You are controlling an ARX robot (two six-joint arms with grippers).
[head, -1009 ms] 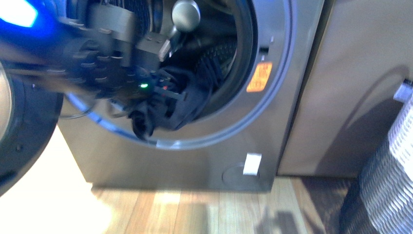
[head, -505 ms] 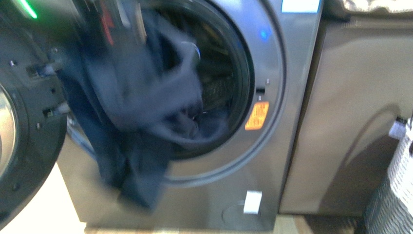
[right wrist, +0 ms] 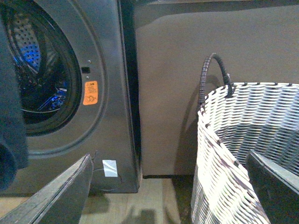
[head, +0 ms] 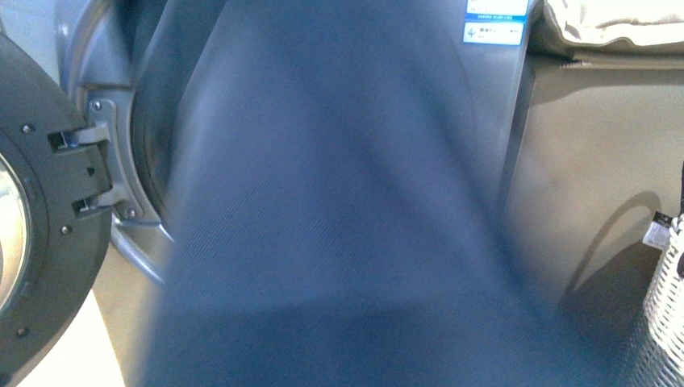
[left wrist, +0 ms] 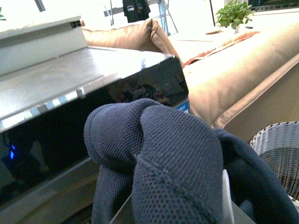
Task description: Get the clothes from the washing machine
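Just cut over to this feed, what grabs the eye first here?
The dark navy garment fills most of the front view, hanging before the washing machine, whose door stands open at the left. The right wrist view shows the open right gripper facing a white woven basket.

Tall woven white-and-grey basket (right wrist: 224, 186) sits on the right with a black ribbed handle (right wrist: 212, 70) arching up off its rim, and there's a little white tag (head: 657, 232) hanging on it. A flat grey-brown panel (right wrist: 187, 56) stands right behind it, wood floor (right wrist: 154, 200) underneath. Further off there's a tan sofa (left wrist: 247, 70) and a leafy potted plant (left wrist: 232, 14) by the bright window.
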